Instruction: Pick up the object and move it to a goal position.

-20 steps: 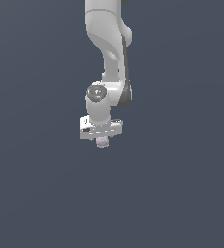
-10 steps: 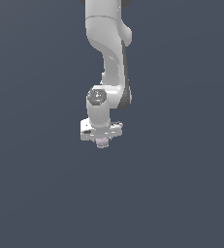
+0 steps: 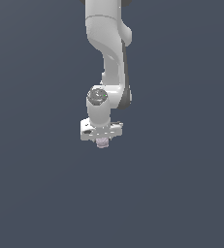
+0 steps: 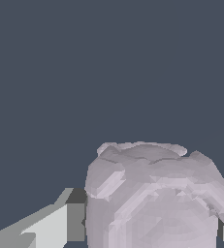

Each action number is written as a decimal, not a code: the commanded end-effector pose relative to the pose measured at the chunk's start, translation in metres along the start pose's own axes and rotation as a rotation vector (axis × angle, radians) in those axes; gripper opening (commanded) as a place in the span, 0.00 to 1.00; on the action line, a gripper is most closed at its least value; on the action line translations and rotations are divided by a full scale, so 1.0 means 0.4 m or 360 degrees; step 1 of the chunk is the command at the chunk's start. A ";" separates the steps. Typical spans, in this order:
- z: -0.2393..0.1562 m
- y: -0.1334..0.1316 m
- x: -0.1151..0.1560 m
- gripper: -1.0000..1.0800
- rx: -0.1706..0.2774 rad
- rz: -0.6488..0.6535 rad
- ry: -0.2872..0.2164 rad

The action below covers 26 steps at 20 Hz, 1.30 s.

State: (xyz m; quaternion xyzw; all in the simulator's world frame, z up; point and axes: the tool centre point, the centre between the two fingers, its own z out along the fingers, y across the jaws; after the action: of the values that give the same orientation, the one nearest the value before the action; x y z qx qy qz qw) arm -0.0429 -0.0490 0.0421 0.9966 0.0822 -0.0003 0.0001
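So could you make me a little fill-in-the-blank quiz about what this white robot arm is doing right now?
1. The white gripper is shut on a small bumpy lump coloured pale ____.
2. The lump sits directly ____ the gripper's crossbar in the exterior view.
3. The plain background behind the white arm is dark ____.

Missing words: lilac-grey; below; grey-blue.

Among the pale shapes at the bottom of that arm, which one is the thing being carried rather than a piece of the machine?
The small lilac-grey lump under the white gripper. Unlike the smooth white robot parts, it is tinted and bumpy, sitting between the fingers.
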 end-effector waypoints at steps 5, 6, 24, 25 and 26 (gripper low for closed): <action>-0.039 -0.040 0.004 0.00 0.0000 -0.0001 0.0001; -0.050 -0.052 0.005 0.00 0.0000 -0.0001 0.0001; -0.417 -0.431 0.046 0.00 -0.0003 -0.0002 0.0001; -0.439 -0.454 0.049 0.00 -0.0003 -0.0002 0.0001; -0.461 -0.476 0.052 0.00 -0.0003 -0.0002 0.0001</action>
State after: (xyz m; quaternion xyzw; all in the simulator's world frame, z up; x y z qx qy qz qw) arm -0.0524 0.1286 0.2128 0.9965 0.0832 0.0003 0.0010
